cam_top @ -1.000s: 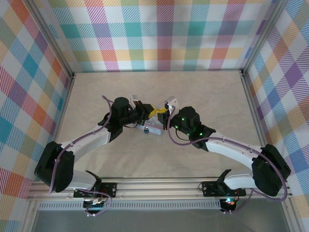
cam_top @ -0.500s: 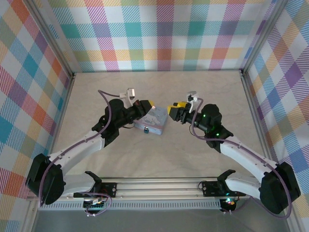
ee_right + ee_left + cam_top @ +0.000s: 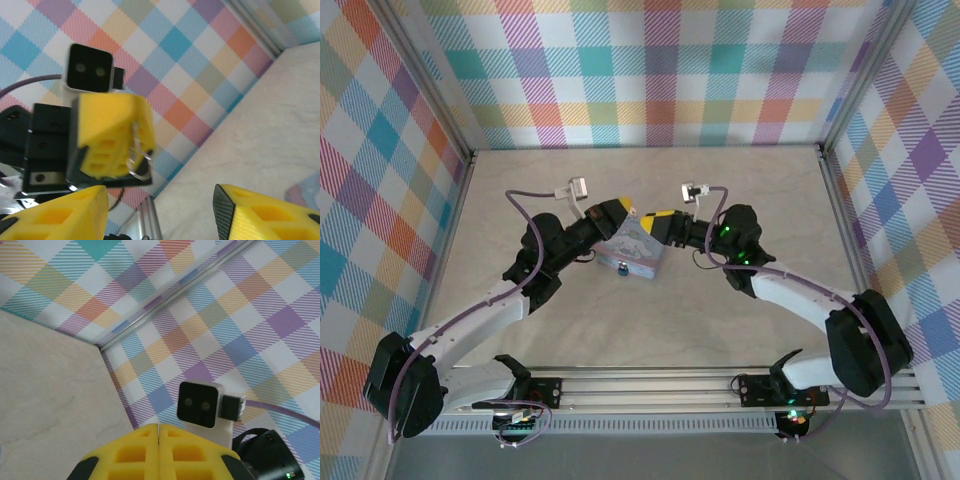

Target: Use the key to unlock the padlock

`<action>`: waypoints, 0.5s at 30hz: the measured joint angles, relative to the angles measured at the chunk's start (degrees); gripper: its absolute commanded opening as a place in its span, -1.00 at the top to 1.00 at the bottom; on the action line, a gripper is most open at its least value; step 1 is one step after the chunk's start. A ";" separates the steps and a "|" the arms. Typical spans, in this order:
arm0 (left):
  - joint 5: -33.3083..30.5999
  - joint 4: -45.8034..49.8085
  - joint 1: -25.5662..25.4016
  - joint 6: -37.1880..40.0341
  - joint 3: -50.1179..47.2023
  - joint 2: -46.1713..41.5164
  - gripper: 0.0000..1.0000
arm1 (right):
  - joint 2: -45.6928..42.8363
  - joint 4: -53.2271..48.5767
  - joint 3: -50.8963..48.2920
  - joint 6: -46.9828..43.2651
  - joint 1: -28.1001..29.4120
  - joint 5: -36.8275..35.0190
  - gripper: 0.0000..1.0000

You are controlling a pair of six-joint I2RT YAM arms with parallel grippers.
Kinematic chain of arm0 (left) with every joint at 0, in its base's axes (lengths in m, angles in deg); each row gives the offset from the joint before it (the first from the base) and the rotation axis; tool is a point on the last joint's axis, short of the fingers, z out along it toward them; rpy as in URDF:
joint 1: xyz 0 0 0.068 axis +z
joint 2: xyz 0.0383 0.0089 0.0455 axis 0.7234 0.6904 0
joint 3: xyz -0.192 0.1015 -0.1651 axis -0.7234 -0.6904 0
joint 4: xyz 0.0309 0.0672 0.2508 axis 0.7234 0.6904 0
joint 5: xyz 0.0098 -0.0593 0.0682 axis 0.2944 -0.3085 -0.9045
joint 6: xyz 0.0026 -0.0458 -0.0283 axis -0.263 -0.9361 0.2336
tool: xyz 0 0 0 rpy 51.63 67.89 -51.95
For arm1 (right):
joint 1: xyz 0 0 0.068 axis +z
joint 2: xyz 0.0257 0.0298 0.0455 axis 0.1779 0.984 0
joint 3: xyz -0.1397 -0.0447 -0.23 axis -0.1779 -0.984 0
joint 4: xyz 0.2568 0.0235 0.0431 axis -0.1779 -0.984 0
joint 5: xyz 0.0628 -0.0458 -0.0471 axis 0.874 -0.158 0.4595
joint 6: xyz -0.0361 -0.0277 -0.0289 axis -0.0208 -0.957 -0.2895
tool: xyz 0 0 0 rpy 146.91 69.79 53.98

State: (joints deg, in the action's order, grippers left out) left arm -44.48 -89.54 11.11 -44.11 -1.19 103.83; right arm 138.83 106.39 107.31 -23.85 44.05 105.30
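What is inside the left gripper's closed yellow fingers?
A thin silver wire ring hangs out of the shut left gripper; whatever its yellow fingers pinch between them is covered.

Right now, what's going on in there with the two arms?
The left gripper is shut on a small metal piece, apparently the key on its ring, held up in the air. The right gripper faces it with jaws open, holding nothing. Both hover over the far side of the pastel-blue tin. The tiny teal padlock sits at the tin's near edge, untouched, and the key is not in it yet.
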 measured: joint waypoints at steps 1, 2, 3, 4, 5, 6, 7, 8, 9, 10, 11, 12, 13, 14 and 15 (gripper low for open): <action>0.00 -0.04 0.00 0.00 -0.22 0.00 1.00 | 0.44 0.55 0.79 0.31 0.35 0.26 -0.17; 0.00 -0.26 -0.02 -0.02 -0.46 0.00 1.00 | 0.70 1.05 1.31 0.50 0.59 0.35 -0.16; 0.00 -0.35 -0.02 -0.04 -0.61 0.00 1.00 | 0.81 1.40 1.62 0.57 0.79 0.37 -0.14; 0.00 -0.52 -0.02 -0.13 -0.74 0.00 1.00 | 0.90 1.86 1.90 0.76 1.01 0.46 -0.12; 0.00 -0.59 -0.04 -0.17 -0.83 0.00 1.00 | 0.94 2.27 2.03 1.11 1.18 0.46 -0.10; 0.00 -0.66 -0.07 -0.17 -0.85 0.00 1.00 | 1.01 2.49 2.12 1.33 1.22 0.48 -0.09; -0.02 -0.72 -0.15 -0.20 -0.85 0.00 1.00 | 1.18 2.49 2.38 1.44 1.22 0.46 -0.08; -0.02 -0.79 -0.17 -0.20 -0.85 0.00 1.00 | 1.49 2.47 2.62 1.53 1.25 0.44 -0.06; -0.02 -0.79 -0.26 -0.20 -0.85 0.00 1.00 | 1.70 2.45 2.75 1.60 1.38 0.46 -0.05; -0.02 -0.81 -0.26 -0.20 -0.85 0.00 1.00 | 1.97 2.45 2.80 1.60 1.53 0.42 -0.05; -0.02 -0.81 -0.28 -0.20 -0.85 0.00 1.00 | 2.19 2.38 2.80 1.60 1.55 0.44 -0.04; -0.04 -0.81 -0.28 -0.20 -0.85 0.00 1.00 | 2.38 2.38 2.82 1.62 1.62 0.42 -0.03; -0.09 -0.81 -0.28 -0.22 -0.85 0.00 1.00 | 2.62 2.34 2.82 1.60 1.73 0.37 -0.01; -0.22 -0.81 -0.28 -0.22 -0.85 0.00 1.00 | 2.78 2.25 2.82 1.60 1.86 0.26 0.01; -0.28 -0.81 -0.28 -0.24 -0.85 0.00 1.00 | 2.89 2.21 2.82 1.68 1.95 0.24 0.03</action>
State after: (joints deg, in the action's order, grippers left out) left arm -44.77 -90.35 10.83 -44.35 -2.04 103.83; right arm 141.72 108.60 110.13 -22.17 46.00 105.54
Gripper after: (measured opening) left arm 0.048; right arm 0.503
